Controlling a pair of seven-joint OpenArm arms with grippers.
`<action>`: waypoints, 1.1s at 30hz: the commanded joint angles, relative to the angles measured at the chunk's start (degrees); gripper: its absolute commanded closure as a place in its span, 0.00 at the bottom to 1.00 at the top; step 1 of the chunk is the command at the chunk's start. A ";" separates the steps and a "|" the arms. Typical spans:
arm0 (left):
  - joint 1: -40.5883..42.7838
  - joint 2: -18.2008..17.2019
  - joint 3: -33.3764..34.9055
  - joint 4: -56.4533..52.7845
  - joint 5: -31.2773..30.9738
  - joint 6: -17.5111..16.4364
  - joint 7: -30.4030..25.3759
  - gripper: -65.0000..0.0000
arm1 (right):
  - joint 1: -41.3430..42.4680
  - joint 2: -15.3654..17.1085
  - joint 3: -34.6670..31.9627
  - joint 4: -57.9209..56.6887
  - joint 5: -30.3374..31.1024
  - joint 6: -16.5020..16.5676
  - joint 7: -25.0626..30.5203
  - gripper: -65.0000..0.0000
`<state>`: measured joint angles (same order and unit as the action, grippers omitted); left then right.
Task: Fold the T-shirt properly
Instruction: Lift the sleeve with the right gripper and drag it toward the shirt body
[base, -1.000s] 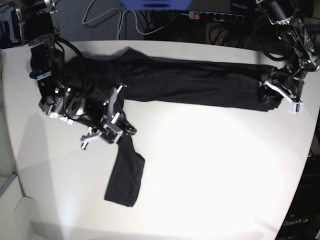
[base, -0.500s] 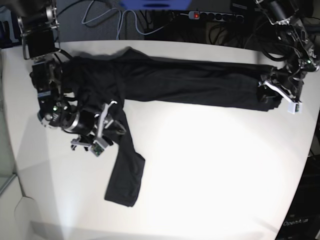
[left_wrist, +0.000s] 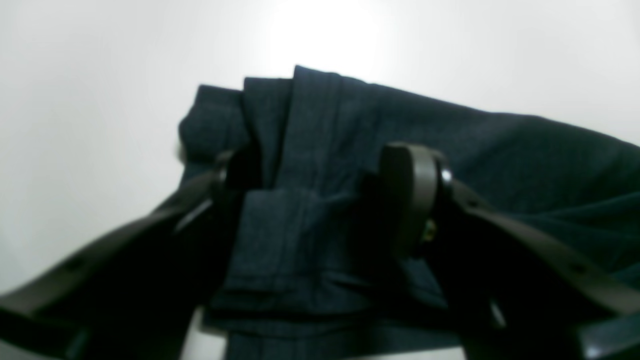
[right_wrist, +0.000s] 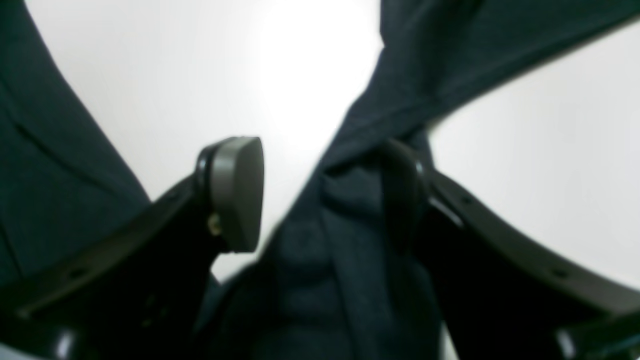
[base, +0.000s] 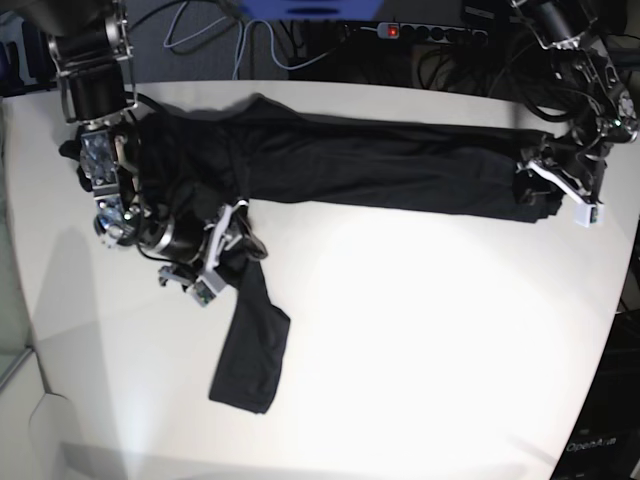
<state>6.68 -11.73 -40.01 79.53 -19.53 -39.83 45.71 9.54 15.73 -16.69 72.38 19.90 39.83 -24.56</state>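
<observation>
The black T-shirt (base: 380, 165) lies as a long folded band across the far half of the white table (base: 430, 330), with one sleeve (base: 250, 350) trailing toward the front left. My right gripper (base: 225, 250) is low over the left part, where the sleeve meets the band. In the right wrist view it (right_wrist: 320, 195) is open: a twisted strand of fabric (right_wrist: 350, 225) lies against one finger and bare table shows beside the other. My left gripper (base: 537, 195) is at the band's right end. Its fingers (left_wrist: 410, 195) stand wide apart around the layered cloth end (left_wrist: 310, 150).
A power strip (base: 430, 32) and loose cables (base: 205, 35) lie beyond the table's far edge. More dark cabling hangs at the back right behind the left arm. The table's curved front edge runs along the bottom left.
My right gripper has opened and come down toward the fabric near the sleeve; its arm shifted slightly over the shirt's left part. The left arm and the shirt's right end have not moved.
</observation>
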 joint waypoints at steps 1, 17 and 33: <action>-0.66 -0.89 -0.21 1.04 -0.91 -0.17 -1.10 0.44 | 1.93 0.49 0.20 0.28 0.80 0.17 2.18 0.43; -0.66 -0.89 -0.21 1.31 -0.91 -0.17 -1.10 0.44 | 3.78 -3.11 0.73 -7.72 -6.14 0.17 5.70 0.43; -0.66 -0.89 -0.39 1.31 -0.82 -0.17 -1.10 0.44 | 4.75 -4.34 0.56 -10.01 -6.85 0.17 7.19 0.88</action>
<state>6.68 -11.75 -40.03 79.61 -19.35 -39.81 45.69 12.99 11.09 -16.25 61.58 12.36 39.83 -18.59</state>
